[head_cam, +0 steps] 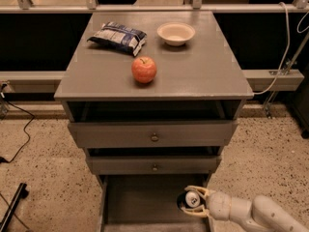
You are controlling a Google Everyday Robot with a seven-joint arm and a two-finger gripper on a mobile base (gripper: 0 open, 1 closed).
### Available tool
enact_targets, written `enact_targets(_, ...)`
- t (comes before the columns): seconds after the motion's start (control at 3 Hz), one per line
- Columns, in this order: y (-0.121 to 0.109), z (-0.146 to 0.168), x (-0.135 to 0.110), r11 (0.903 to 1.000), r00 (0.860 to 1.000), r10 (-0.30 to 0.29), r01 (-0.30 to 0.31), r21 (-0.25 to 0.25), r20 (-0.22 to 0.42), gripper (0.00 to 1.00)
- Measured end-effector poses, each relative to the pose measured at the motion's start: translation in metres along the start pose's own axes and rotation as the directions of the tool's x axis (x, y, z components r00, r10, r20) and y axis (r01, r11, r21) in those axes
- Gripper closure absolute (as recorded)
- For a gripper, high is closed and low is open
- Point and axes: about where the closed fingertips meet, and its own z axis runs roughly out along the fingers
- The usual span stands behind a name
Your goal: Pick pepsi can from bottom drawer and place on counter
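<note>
The gripper (189, 200) is rising over the right end of the open bottom drawer (137, 199), reaching in from the right on a pale arm (253, 212) that comes up from the lower right corner. Its two cream fingers (195, 189) curve round the pepsi can (192, 198), one behind it and one in front, and they appear to be closed onto its sides, so I judge the can held. The can lies on its side with its silver top facing the camera, raised near the drawer's right wall. A side-on grasp suits it, since the round body gives the fingers two opposing faces and the can stays level for setting down. The two shallower drawers above, the middle drawer (153, 164) and the top drawer (153, 134), overhang the back of the bottom one. The can is already rising. The counter (198, 71) above is the goal. Its front right is bare, while an apple (144, 69) sits near the front centre, a snack bag (117, 36) lies at the back left and a small bowl (176, 33) stands at the back. The open front right looks like the easiest landing spot.
</note>
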Motion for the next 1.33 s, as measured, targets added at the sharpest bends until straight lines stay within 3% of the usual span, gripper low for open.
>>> enact_targets(0.33,0.002,0.001,-0.001,0.9999,1.000,-0.008,0.008,-0.007,0.005,1.00)
enact_targets(0.67,0.004,-0.022,-0.026,0.9989,0.999,-0.027,0.027,-0.037,-0.021,1.00)
enact_targets(1.0,0.014,-0.085,-0.104,0.9957,0.995,-0.063,0.058,-0.073,-0.078,1.00)
enact_targets(1.33,0.019,-0.123,-0.161,0.9887,0.991,-0.111,0.102,-0.109,-0.078,1.00)
